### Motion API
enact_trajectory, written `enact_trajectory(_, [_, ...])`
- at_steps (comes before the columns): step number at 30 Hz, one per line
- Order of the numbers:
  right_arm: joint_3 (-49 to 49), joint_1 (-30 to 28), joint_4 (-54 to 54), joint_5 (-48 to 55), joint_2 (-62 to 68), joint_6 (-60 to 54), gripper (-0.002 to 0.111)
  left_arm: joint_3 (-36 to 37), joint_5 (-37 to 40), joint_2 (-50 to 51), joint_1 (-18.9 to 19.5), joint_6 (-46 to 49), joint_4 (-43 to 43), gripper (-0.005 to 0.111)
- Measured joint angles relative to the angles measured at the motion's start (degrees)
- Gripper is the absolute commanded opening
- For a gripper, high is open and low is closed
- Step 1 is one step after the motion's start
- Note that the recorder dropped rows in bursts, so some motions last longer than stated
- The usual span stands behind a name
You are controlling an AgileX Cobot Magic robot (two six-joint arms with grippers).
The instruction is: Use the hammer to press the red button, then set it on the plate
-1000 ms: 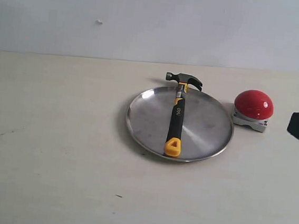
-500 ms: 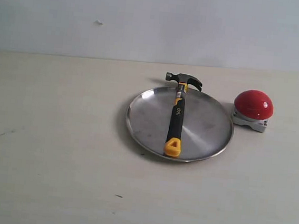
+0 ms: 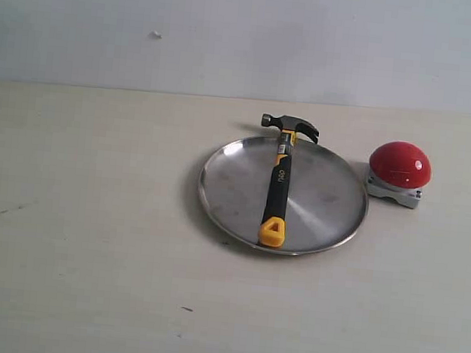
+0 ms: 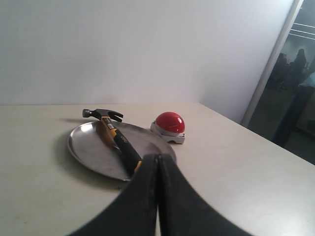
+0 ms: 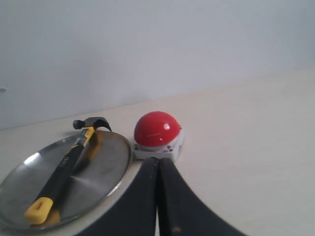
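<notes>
bright, soft, even light, exterior view a bit hazy and low contrast. faint shadow on the table point(image 3: 86, 254) along the plate point(image 3: 235, 185) left edge. small glare spot on the red button point(image 5: 156, 129). left end effector point(image 4: 157, 158) and right end effector point(image 5: 158, 162) dark, blurred near the lens.

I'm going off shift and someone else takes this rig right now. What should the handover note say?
Left gripper: shut, empty, back from the things.
Right gripper: shut, empty, also back; neither arm shows in the exterior view.
Hammer: lying across the plate, yellow end near the front rim, head past the far rim.
Red button: right of the plate, right up against it.
Done: the hammer is on the plate.
Left: nothing visible. The pictures cannot show whether the button was pressed, so check that.
</notes>
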Motion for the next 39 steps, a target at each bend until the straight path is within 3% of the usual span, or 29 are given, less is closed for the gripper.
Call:
enact_trajectory(3, [0.0, 0.0, 11.2, -2.6, 0.0, -12.0, 0.0, 0.0, 0.0, 0.0, 0.0, 0.0, 0.0, 0.0])
enact_trajectory(7, [0.0, -0.1, 33.1, -5.0, 0.0, -40.2, 0.0, 0.0, 0.0, 0.0, 0.0, 0.0, 0.0, 0.0])
enact_trajectory(10, [0.0, -0.1, 42.3, -5.8, 0.0, -51.1, 0.0, 0.0, 0.0, 0.0, 0.0, 0.0, 0.0, 0.0])
enact_trajectory(34, [0.0, -0.1, 46.4, -6.4, 0.0, -55.5, 0.0, 0.0, 0.0, 0.0, 0.0, 0.0, 0.0, 0.0])
enact_trajectory(39, [0.0, -0.1, 46.4, -6.4, 0.0, -55.5, 0.0, 0.0, -4.0, 0.0, 0.0, 2.2, 0.0, 0.0])
